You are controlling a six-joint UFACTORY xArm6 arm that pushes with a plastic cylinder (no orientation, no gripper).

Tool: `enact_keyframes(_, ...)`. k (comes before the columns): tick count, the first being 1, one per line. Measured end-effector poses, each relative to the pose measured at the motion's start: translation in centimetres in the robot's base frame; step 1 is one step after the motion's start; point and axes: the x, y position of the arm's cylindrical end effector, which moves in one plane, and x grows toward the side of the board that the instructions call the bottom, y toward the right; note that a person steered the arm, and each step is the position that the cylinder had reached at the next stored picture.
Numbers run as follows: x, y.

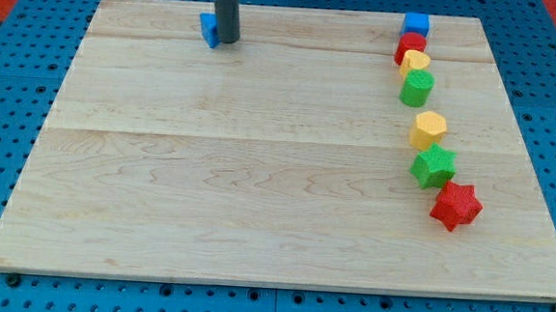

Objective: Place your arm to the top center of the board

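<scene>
My tip (227,42) rests on the wooden board (258,174) near its top edge, left of centre, touching a blue block (208,29) and holding nothing.

2 blue blocks (208,29), 2 red (456,206), 2 yellow (428,130), 2 green (433,166).

A straight, smooth, dark grey cylindrical rod was seen, uniform in width, ending bluntly at my tip (228,42); no markings were discernible.
</scene>
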Motion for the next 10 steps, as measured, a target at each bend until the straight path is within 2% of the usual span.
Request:
enact_keyframes(2,-4.0,-0.8)
enact_keyframes(4,-3.8,-5.1)
enact_keyframes(5,-2.8,-3.9)
enact_keyframes(6,-4.8,0.5)
enact_keyframes(7,-5.0,4.7)
enact_keyframes(10,-5.3,5.1)
